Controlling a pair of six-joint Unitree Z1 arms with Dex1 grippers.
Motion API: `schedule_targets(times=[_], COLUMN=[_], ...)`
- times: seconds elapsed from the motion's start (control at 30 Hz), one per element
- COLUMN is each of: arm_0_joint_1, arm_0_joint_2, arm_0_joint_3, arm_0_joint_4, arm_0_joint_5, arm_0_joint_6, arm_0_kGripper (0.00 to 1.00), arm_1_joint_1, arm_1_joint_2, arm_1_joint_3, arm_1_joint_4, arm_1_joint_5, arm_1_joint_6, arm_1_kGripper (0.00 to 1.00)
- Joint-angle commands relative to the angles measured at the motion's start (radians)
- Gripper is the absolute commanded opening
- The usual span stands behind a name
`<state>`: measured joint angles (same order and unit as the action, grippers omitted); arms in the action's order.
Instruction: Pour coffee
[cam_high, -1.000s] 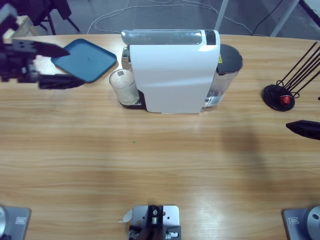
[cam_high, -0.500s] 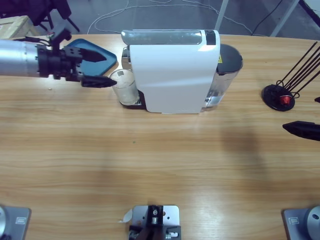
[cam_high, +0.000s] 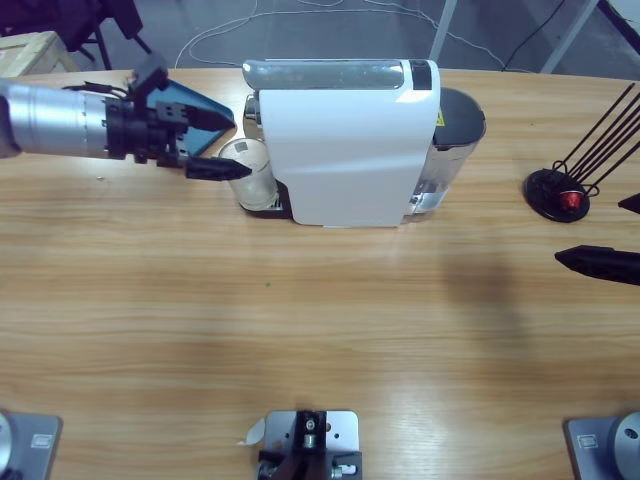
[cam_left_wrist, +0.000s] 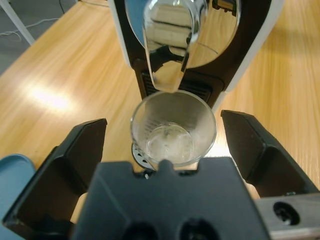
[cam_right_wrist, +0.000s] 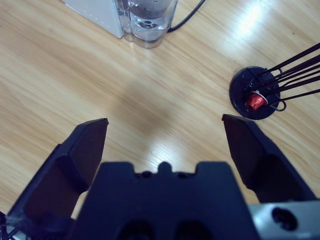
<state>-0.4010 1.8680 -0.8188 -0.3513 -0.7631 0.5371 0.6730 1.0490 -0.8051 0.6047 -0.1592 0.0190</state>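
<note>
Left gripper (cam_high: 228, 143) wide open either side of the glass cup (cam_high: 247, 172), not clamped. Cup sitting under the spout of the white coffee machine (cam_high: 350, 150). Right gripper (cam_high: 610, 235) also spread, over bare table (cam_high: 330, 330) near the black wire stand (cam_high: 565, 193).

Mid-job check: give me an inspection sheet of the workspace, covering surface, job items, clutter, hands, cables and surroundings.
Surface: long wooden table, no spills seen.
Job's things: clear glass cup upright under the chrome spout of the white coffee machine; no coffee seen in it.
Clutter: blue plastic tray behind the left arm; black wire stand with a red piece.
Hands: left hand open, jaws either side of the cup; right hand open over bare table.
Cables: black cord behind the machine's water tank.
Surroundings: grey floor with cables beyond the table.
</note>
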Motion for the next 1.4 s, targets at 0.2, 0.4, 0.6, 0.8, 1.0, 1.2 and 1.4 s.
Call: schedule_targets(times=[0.2, 0.4, 0.6, 0.8, 1.0, 1.2, 1.4], arm_0_joint_1=[-0.025, -0.035, -0.047, -0.051, -0.058, -0.065, -0.002], arm_0_joint_2=[0.098, 0.099, 0.099, 0.097, 0.098, 0.095, 0.061], arm_0_joint_3=[-0.01, -0.004, -0.003, 0.004, 0.001, 0.007, 0.05], arm_0_joint_4=[-0.046, -0.046, -0.046, -0.048, -0.047, -0.048, -0.077], arm_0_joint_5=[-0.024, -0.008, 0.026, 0.051, 0.06, 0.069, 0.033], arm_0_joint_6=[-0.017, -0.019, -0.022, -0.02, -0.019, -0.019, -0.019], arm_0_kGripper=[1.0, 1.0, 1.0, 0.814, 0.546, 0.055, 0.0], arm_1_joint_1=[0.008, 0.008, 0.008, 0.008, 0.008, 0.008, 0.008], arm_1_joint_2=[-0.023, -0.035, -0.035, -0.04, -0.038, -0.04, -0.047], arm_1_joint_3=[0.017, 0.018, 0.018, 0.02, 0.02, 0.02, 0.022], arm_1_joint_4=[-0.006, -0.008, -0.008, -0.008, -0.009, -0.009, -0.011], arm_1_joint_5=[-0.02, -0.02, -0.021, -0.02, -0.02, -0.02, -0.02], arm_1_joint_6=[0.012, 0.012, 0.012, 0.012, 0.012, 0.013, 0.013], arm_1_kGripper=[0.992, 0.991, 0.991, 0.991, 0.991, 0.991, 0.987])
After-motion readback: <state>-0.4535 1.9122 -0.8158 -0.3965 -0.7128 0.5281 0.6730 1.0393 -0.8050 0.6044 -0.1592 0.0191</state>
